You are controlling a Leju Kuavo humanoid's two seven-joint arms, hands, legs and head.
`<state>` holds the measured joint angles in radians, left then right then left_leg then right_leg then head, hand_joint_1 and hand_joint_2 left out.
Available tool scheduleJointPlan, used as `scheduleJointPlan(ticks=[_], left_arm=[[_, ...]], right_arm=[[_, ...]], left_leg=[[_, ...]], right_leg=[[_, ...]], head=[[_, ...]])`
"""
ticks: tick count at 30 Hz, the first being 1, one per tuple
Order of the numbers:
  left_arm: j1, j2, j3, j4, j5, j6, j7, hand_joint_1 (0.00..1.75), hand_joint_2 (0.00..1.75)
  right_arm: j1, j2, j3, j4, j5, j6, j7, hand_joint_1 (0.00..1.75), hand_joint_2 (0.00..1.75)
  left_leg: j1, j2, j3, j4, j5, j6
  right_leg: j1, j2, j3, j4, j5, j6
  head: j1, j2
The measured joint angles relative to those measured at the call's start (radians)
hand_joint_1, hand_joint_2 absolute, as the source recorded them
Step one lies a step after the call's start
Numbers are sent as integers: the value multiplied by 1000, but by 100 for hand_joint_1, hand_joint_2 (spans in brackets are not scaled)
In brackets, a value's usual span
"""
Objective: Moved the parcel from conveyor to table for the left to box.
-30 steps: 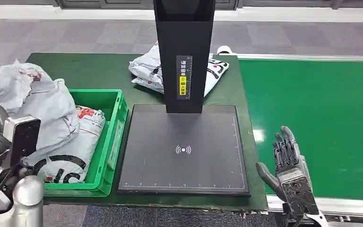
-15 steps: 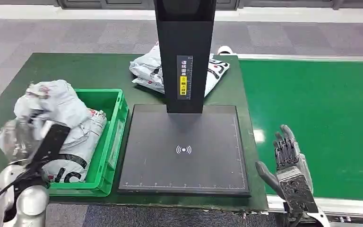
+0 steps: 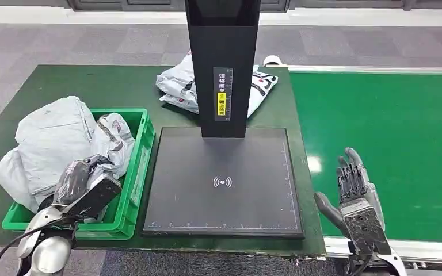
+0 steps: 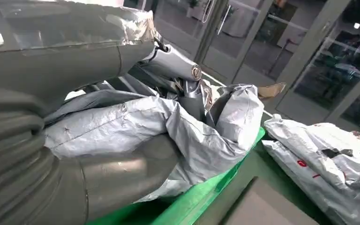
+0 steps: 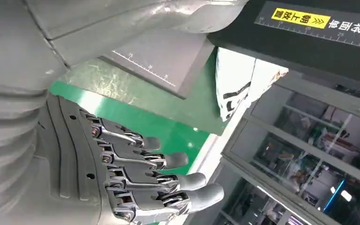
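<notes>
A crumpled grey parcel (image 3: 52,135) lies across the green crate (image 3: 144,150) at the table's left and spills over its left rim. My left hand (image 3: 84,177) is down in the crate at the parcel's near side. In the left wrist view the thumb (image 4: 122,171) and the fingers grip a fold of the parcel (image 4: 136,122). My right hand (image 3: 354,190) stands upright and open at the near edge of the green conveyor (image 3: 391,144), holding nothing, with its fingers (image 5: 168,180) close together.
A black scanner pad (image 3: 224,184) with a tall black post (image 3: 224,63) fills the table's middle. Behind the post lies a white printed parcel (image 3: 262,86). The dark green table (image 3: 109,86) reaches past the crate on the left.
My left arm has swung in from the far left and come down, bringing the grey parcel onto the crate, over the printed bag inside. My right hand has stayed nearly still.
</notes>
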<state>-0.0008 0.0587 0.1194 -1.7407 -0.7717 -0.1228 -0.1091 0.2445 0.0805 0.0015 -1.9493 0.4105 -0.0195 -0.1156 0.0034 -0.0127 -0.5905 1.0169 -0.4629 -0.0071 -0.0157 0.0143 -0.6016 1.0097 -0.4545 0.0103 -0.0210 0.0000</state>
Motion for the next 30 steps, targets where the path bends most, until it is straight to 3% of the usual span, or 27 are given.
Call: scheduleJointPlan(ticks=[6,7,8,9,10,18,20,22,24,30], left_arm=[[0,3,-1,1,0,-1,0,168,175],[0,3,-1,2,4,-13,0,131,175],[0,5,-1,3,7,-33,0,40,175],[1,7,-1,7,14,-57,-5,0,175],[1,11,-1,11,28,-82,-15,0,0],[32,42,-1,40,2,-161,-45,0,0],[34,42,2,45,-103,-94,52,0,0],[26,37,20,51,-312,36,259,0,0],[16,34,60,59,-421,95,364,0,0],[16,-5,144,46,-649,172,450,0,0]], right_arm=[[0,3,0,0,0,0,0,0,175],[0,3,0,0,0,0,0,0,175],[0,3,0,0,2,2,0,0,175],[-1,4,0,0,3,3,0,0,175],[-1,5,0,0,3,7,1,0,175],[-26,6,0,1,12,32,9,0,175],[-37,7,0,1,15,42,18,0,175],[-49,10,0,3,20,53,24,0,175],[-59,13,0,7,25,54,34,0,175],[-79,15,0,21,25,53,39,0,175]], left_leg=[[0,0,0,0,0,0],[0,0,0,0,0,0],[0,0,0,0,0,0],[0,0,0,0,0,0],[0,0,0,0,0,0],[0,0,0,0,0,0],[0,0,0,0,0,0],[0,0,0,0,0,0],[0,1,0,0,0,0],[0,-1,0,0,0,0]], right_leg=[[0,0,0,0,0,0],[0,0,0,0,0,0],[0,0,0,0,0,0],[0,0,0,0,0,0],[0,0,0,0,0,0],[0,0,0,0,0,0],[0,0,0,0,0,0],[0,0,0,0,0,0],[0,0,0,0,0,0],[0,-1,1,0,0,0]], head=[[0,0],[0,0],[0,0],[0,0],[0,0],[0,0],[0,0],[0,0],[-1,0],[0,0]])
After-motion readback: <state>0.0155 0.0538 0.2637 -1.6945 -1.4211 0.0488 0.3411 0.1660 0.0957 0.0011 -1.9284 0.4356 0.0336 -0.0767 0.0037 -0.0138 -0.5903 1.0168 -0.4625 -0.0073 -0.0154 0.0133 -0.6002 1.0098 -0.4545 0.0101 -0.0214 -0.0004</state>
